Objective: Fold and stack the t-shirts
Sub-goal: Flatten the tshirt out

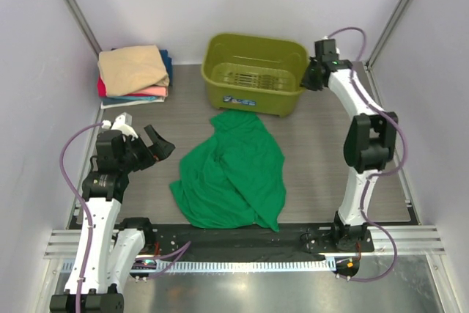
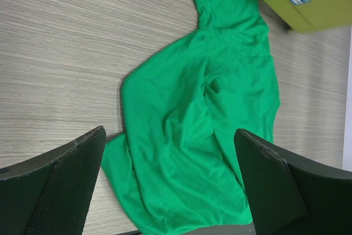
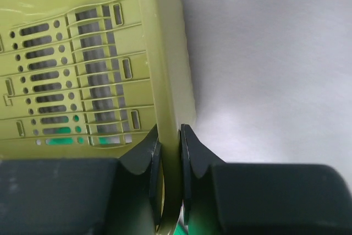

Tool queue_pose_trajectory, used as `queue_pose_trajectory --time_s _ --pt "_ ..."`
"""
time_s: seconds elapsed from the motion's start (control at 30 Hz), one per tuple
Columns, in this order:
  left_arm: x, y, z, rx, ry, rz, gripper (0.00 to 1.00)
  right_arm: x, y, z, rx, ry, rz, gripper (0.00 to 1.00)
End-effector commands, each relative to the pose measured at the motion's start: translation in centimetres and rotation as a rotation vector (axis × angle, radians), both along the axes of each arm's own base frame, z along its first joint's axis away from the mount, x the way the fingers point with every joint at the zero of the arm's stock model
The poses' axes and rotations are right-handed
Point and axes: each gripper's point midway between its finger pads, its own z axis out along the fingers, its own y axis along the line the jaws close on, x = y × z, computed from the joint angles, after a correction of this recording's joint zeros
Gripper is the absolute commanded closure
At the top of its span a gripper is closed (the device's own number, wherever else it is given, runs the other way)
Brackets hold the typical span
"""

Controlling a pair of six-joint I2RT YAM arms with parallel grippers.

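One loose green t-shirt (image 1: 233, 174), at least five folded t-shirts (image 1: 134, 71), one olive bin (image 1: 272, 100)

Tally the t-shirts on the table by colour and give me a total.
Green t-shirt: 1
Tan t-shirt: 1
Pink t-shirt: 1
Red t-shirt: 1
Blue t-shirt: 1
White t-shirt: 1
Total: at least 6, going by the colours showing in the stack.

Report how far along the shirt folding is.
Done: a folded stack, tan on top, sits at the far left. In hand: the right gripper is shut on the rim of the olive bin; the left gripper hangs open beside the green shirt. Left: that shirt lies crumpled, unfolded and unstacked.
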Motion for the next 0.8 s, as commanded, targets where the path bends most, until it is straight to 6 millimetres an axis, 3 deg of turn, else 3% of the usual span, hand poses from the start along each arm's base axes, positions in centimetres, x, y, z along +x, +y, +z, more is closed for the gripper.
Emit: queue_pose_trajectory --time_s 0.0,0.03,0.07,0.1,0.13,0.17,0.2,0.27,0.3,0.37,0.4,0.6,0.77 --pt "0.3 -0.2 0.8 -0.003 -0.032 -0.016 0.00 -3.6 -6.9 5.5 0.045 -0.086 -0.279 0.99" --pt "0.3 -0.2 0.9 -0.004 -0.035 -0.019 0.00 -5.6 -10.7 5.4 0.064 -0.085 -0.387 0.99" --pt "0.2 -0.3 0.8 -0.004 -0.032 -0.022 0.00 -6.7 -11.9 5.6 0.075 -0.091 -0.430 0.99" --pt "0.3 -0.4 0.9 -0.005 -0.037 -0.025 0.00 -8.7 -12.8 3.6 0.080 -0.045 -0.472 0.99" --pt "0.2 -0.4 0.8 -0.005 -0.034 -0.026 0.00 -9.8 -14.2 3.4 0.090 -0.047 -0.519 0.99" --pt "0.2 -0.5 0.8 -0.005 -0.032 -0.029 0.00 -11.3 -16.1 5.2 0.118 -0.102 -0.597 0.99" --pt "0.2 -0.5 0.8 -0.004 -0.032 -0.031 0.00 -13.2 -17.2 3.4 0.115 -0.065 -0.654 0.99" --pt "0.2 -0.7 0.8 -0.007 -0.034 -0.037 0.00 -15.7 -18.7 4.5 0.136 -0.114 -0.744 0.99" --pt "0.2 -0.7 0.8 -0.007 -0.032 -0.037 0.00 -17.5 -20.1 3.3 0.149 -0.106 -0.847 0.99" --pt "0.2 -0.7 0.8 -0.007 -0.030 -0.037 0.00 -19.0 -20.6 4.5 0.202 -0.183 -0.956 0.99" --pt "0.2 -0.6 0.7 -0.006 -0.029 -0.035 0.00 -19.8 -20.6 3.4 0.209 -0.178 -0.987 0.99" --pt "0.2 -0.5 0.9 -0.002 -0.037 -0.029 0.00 -19.7 -20.4 4.2 0.390 -0.285 -1.146 0.99" --pt "0.2 -0.5 0.8 0.000 -0.035 -0.026 0.00 -19.0 -21.3 6.7 0.536 -0.443 -1.305 0.99"
